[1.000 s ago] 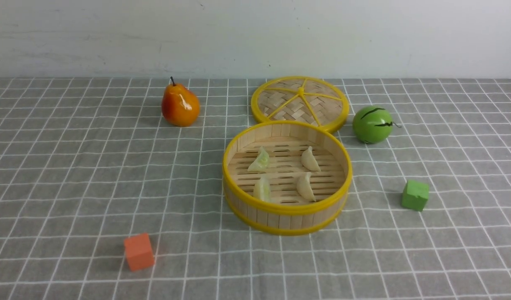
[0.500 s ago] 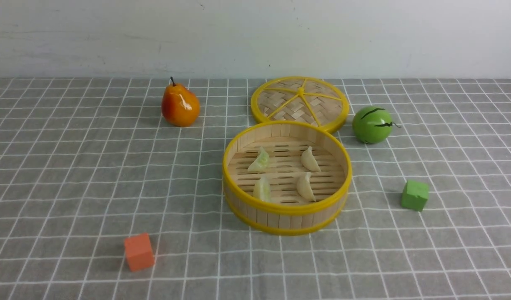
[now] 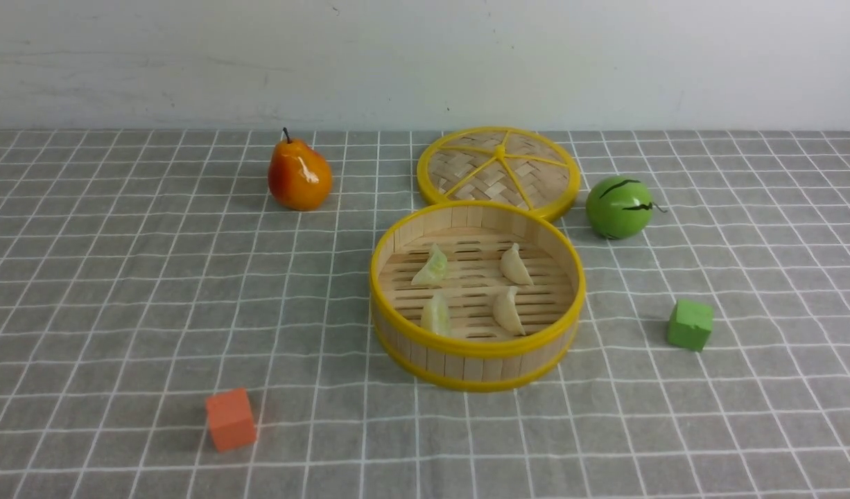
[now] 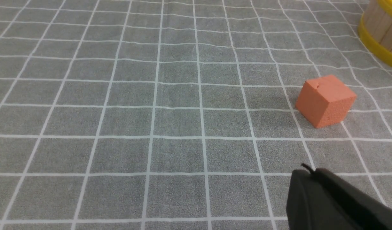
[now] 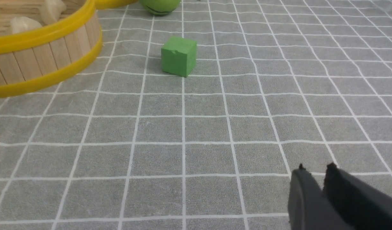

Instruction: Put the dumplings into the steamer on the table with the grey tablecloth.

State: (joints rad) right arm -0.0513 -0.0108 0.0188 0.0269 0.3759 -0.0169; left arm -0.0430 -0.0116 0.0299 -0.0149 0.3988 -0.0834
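Note:
The steamer (image 3: 477, 346) stands mid-table on the grey tablecloth (image 3: 120, 291). On its slatted floor lie two pale green dumplings (image 3: 432, 267) (image 3: 437, 315) and two cream dumplings (image 3: 516, 265) (image 3: 508, 312). Neither arm shows in the front view. My left gripper (image 4: 306, 171) is shut and empty, low over the cloth near the orange cube (image 4: 325, 100). My right gripper (image 5: 316, 167) stands a narrow gap open with nothing between its fingers, short of the green cube (image 5: 178, 56). The steamer wall (image 5: 39, 54) and a cream dumpling (image 5: 23, 23) also show in the right wrist view.
A woven lid (image 3: 498, 170) lies behind the steamer. An orange pear (image 3: 299, 177) stands at the back left and a green striped ball (image 3: 619, 206) at the back right. The green cube (image 3: 690, 324) sits right of the steamer, the orange cube (image 3: 231, 418) front left.

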